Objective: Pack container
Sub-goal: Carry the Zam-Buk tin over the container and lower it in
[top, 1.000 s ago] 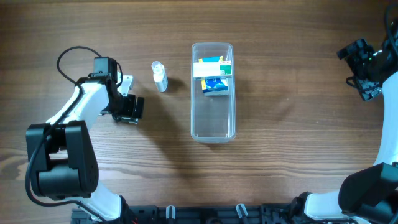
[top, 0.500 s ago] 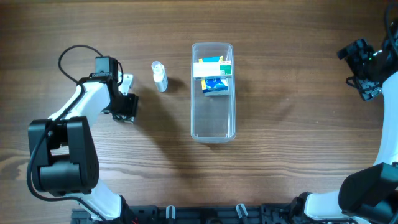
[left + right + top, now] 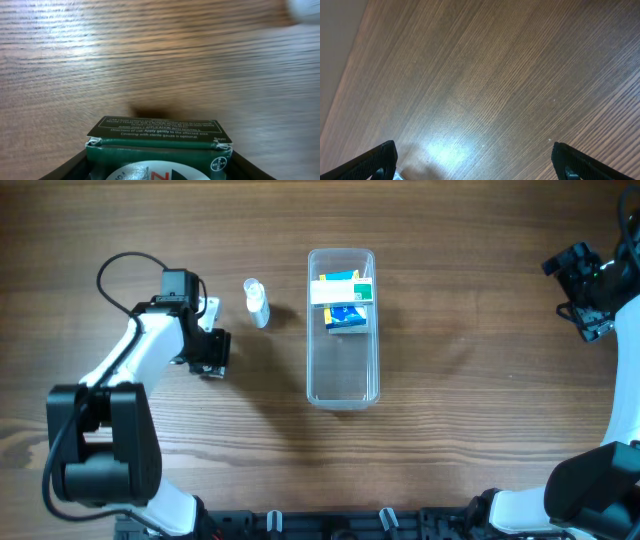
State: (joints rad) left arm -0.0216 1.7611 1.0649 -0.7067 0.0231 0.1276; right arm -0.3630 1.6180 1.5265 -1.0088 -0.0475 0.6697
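Overhead view. The left gripper is closed on a green box, clear of the table. The container lies to its right, long axis running near to far; the left arm is much the nearer. A small bottle lies on the table between them, a little farther back. The container's far half holds a white box and a blue box; its near half is empty. The right gripper is spread wide, holding nothing, well apart at the far right.
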